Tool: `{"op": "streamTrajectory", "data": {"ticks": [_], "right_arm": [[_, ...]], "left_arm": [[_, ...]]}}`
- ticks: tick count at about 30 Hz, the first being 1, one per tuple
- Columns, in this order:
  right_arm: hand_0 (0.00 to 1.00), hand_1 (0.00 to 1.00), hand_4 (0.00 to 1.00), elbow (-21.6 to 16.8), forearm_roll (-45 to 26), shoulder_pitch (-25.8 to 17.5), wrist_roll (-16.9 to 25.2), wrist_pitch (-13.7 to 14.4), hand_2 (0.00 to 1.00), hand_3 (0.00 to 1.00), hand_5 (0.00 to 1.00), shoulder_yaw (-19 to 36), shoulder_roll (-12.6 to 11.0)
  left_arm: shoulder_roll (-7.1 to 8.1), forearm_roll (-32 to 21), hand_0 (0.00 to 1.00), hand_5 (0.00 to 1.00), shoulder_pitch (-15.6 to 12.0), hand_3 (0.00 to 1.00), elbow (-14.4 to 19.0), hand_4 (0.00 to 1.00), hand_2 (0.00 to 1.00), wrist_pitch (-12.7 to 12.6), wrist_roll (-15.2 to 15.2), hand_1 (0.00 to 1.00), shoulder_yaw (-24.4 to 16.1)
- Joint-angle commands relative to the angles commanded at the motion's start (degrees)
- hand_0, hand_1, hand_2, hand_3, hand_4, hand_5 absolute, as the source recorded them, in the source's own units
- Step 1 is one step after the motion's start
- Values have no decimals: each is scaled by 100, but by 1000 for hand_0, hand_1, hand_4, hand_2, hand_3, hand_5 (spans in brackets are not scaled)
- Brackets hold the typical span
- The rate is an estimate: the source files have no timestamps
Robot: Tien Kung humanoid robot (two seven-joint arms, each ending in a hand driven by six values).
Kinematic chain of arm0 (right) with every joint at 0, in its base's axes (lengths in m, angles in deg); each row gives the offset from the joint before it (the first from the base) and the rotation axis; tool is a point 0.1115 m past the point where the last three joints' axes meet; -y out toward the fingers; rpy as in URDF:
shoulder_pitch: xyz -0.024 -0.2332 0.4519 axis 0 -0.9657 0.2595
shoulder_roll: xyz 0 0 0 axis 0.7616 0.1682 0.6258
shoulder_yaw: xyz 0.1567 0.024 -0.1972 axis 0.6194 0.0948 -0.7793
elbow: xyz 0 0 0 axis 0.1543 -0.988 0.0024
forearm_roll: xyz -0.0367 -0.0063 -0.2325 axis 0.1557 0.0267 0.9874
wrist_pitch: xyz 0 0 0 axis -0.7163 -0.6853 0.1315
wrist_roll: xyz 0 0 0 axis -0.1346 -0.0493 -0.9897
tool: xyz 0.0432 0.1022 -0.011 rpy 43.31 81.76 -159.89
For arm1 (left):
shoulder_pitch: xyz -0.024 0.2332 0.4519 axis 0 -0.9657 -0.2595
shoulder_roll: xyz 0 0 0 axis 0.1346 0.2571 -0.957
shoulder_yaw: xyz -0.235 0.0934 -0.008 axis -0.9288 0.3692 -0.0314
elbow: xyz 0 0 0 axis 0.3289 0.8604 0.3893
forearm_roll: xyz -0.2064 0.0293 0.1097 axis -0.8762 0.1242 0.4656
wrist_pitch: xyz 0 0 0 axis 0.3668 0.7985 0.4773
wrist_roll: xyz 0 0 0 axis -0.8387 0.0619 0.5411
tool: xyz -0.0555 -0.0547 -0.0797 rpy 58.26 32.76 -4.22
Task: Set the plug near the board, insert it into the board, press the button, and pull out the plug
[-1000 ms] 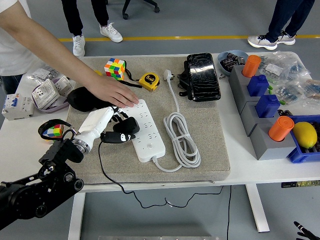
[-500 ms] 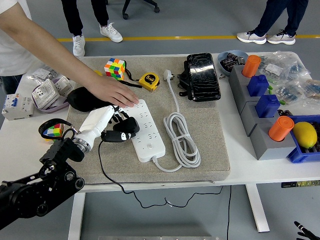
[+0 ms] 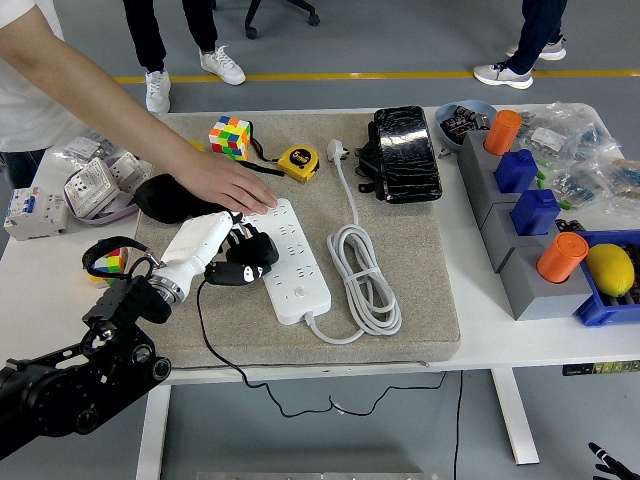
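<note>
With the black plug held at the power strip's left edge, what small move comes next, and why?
Probably ease the left robot hand rightward and down: the black plug it grips overlaps the white power strip but doesn't look seated. A person's hand steadies the strip's far end.

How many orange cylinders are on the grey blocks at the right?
2: one orange cylinder on the far grey block, another on the near block beside the lemon.

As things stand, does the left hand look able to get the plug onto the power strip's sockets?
Probably yes. The left hand grips the black plug right at the white power strip's left edge. The person's hand presses only the strip's far end, leaving the nearer sockets open.
</note>
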Motion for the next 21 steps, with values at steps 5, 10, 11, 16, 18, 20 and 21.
{"op": "streamTrajectory", "data": {"ticks": [5,10,11,16,18,20,21], "right_arm": [[571,639,960,1,-2,-5,2,1,607,550,528,1,5],[571,639,960,0,-2,-4,1,1,607,550,528,-4,5],[570,639,960,3,-3,-5,2,1,606,549,529,2,8],[570,639,960,2,-4,-7,1,0,606,549,529,12,8],[571,639,960,4,-2,-9,0,0,606,549,528,14,10],[571,639,960,4,-1,-10,0,-2,606,549,528,11,12],[571,639,960,5,0,-10,-1,-3,606,549,528,11,14]], "left_arm": [[8,-65,251,2,-15,531,20,755,416,-96,193,386,-6],[16,-128,251,2,-33,531,45,755,416,-184,345,386,-43],[19,-135,247,2,-36,527,52,758,404,-197,368,376,-48],[35,-171,247,2,-61,527,70,758,404,-230,458,376,-85],[40,-174,246,2,-86,528,86,765,400,-242,494,375,-126],[49,-169,246,2,-105,528,104,765,400,-248,516,375,-159],[57,-163,246,2,-115,528,115,765,400,-248,521,375,-177]]}}
